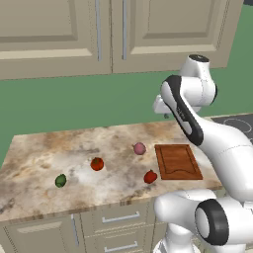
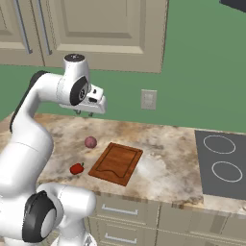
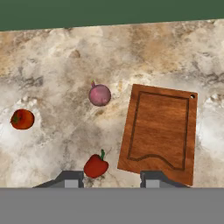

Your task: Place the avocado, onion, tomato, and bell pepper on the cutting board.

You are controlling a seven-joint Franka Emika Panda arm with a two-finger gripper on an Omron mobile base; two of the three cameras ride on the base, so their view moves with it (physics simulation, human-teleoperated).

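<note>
The robot's tool [image 3: 111,179] hangs high above the marbled beige stone bench [image 1: 44,153], its two dark tips standing wide apart and gripping nothing. Nearest the front edge of the bench lies the small deep red, lobed bell pepper [image 1: 150,176] with its green stem, just beside the near left corner of the flat reddish-brown wooden cutting board [image 1: 177,161], not touching it. The board bears nothing on its grooved face. Off to the left, well apart from the board, sits the small dark green egg-shaped avocado [image 1: 60,180], and a little farther back and to its right the smooth round orange-red tomato [image 1: 97,163]. Farther back, near the far left corner of the board, rests the round pinkish-purple onion [image 1: 139,148], clear of the wood. In the hand view the pepper [image 3: 96,165] lies between the finger tips' line and the board [image 3: 159,131], the onion [image 3: 99,95] beyond it. Past the board to the right is a dark cooktop [image 2: 221,163]; behind the bench stands a green wall [image 1: 74,101] under beige cupboards [image 1: 59,34].
</note>
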